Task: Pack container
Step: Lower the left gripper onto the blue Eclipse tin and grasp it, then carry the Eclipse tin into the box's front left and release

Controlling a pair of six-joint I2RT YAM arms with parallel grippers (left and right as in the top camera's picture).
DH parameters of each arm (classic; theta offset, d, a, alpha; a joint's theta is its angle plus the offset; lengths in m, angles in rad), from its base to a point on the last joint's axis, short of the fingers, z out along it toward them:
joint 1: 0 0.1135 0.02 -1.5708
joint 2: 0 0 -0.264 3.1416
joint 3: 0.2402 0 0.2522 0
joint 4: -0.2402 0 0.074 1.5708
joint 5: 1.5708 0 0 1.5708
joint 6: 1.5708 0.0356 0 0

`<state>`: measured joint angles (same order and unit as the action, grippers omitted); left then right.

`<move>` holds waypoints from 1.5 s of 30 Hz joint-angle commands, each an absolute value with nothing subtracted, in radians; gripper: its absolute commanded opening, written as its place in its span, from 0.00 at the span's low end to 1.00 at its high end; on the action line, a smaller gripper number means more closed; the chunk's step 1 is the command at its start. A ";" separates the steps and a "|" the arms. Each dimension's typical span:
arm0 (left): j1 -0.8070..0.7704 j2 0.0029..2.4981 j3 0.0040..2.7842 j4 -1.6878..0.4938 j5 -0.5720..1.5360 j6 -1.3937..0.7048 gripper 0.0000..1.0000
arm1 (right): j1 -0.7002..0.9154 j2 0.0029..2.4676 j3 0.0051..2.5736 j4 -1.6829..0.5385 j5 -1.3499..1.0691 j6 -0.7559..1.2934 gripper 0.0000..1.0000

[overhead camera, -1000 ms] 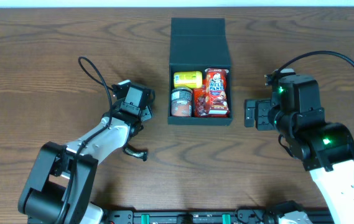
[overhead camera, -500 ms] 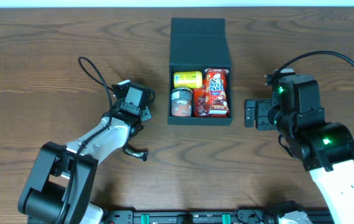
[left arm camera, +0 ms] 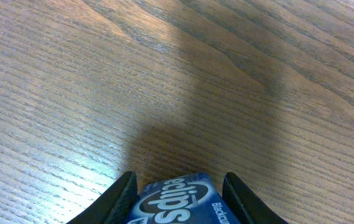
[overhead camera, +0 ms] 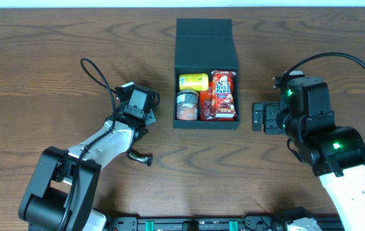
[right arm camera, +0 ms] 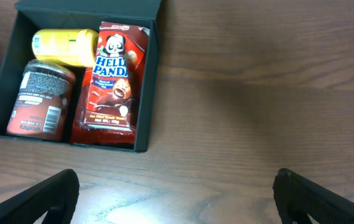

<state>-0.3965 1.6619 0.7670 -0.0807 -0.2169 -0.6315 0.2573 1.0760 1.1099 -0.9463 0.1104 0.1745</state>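
Toward the far middle of the desk (overhead camera: 41,64), between the two arms, the container (overhead camera: 206,124) is seen standing with its flap lid (overhead camera: 204,38) thrown back flat on the side away from the robot. Its dark interior is filled by four items: a yellow can (overhead camera: 193,81) is laid on its side at the far left, a dark jar with a red label (overhead camera: 186,106) is placed just in front of the can, and a red Hello Panda packet (overhead camera: 223,95) is laid lengthwise along the right wall, with another red packet between it and the jar. The left tool (overhead camera: 137,106) is held low over the desk just left of the container, apart from its wall. From the left wrist view, a blue gum pack (left arm camera: 177,202) marked "eclipse" is seen pinched between the two fingers (left arm camera: 124,193), each pressed against one side of it; whether the pack is resting on the wood or raised off it cannot be told. The right tool (right arm camera: 175,180) is held to the right of the container, pointed toward it, with its jaws spread wide and nothing between them. A small dark curved object (overhead camera: 140,157) is seen lying on the desk beside the left arm; what it is cannot be made out.
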 commanded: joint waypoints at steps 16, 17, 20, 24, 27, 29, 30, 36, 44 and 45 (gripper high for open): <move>-0.415 1.602 1.371 -0.774 0.043 -0.356 0.06 | 0.266 1.072 1.101 -0.946 0.131 0.171 0.99; -0.417 1.602 1.407 -0.788 0.078 -0.344 0.06 | 0.266 1.072 1.101 -0.947 0.131 0.171 0.99; -0.429 1.604 1.496 -0.802 0.192 -0.323 0.06 | 0.266 1.072 1.101 -0.947 0.131 0.171 0.99; -0.468 1.651 1.586 -0.797 0.321 -0.313 0.06 | 0.266 1.072 1.101 -0.950 0.131 0.179 0.99; -0.505 1.741 1.651 -0.814 0.395 -0.292 0.06 | 0.266 1.072 1.101 -0.958 0.131 0.179 0.99; -0.524 1.824 1.706 -0.852 0.431 -0.287 0.06 | 0.266 1.072 1.101 -0.962 0.131 0.179 0.99; -0.530 1.864 1.731 -0.872 0.455 -0.282 0.06 | 0.266 1.072 1.101 -0.962 0.131 0.179 0.99; -0.553 2.077 1.834 -0.976 0.567 -0.253 0.06 | 0.266 1.072 1.101 -0.962 0.131 0.179 0.99; -0.579 2.139 1.838 -0.983 0.502 -0.246 0.06 | 0.266 1.072 1.101 -0.962 0.131 0.179 0.99; -0.586 2.139 1.838 -0.983 0.483 -0.246 0.06 | 0.266 1.072 1.101 -0.962 0.131 0.179 0.99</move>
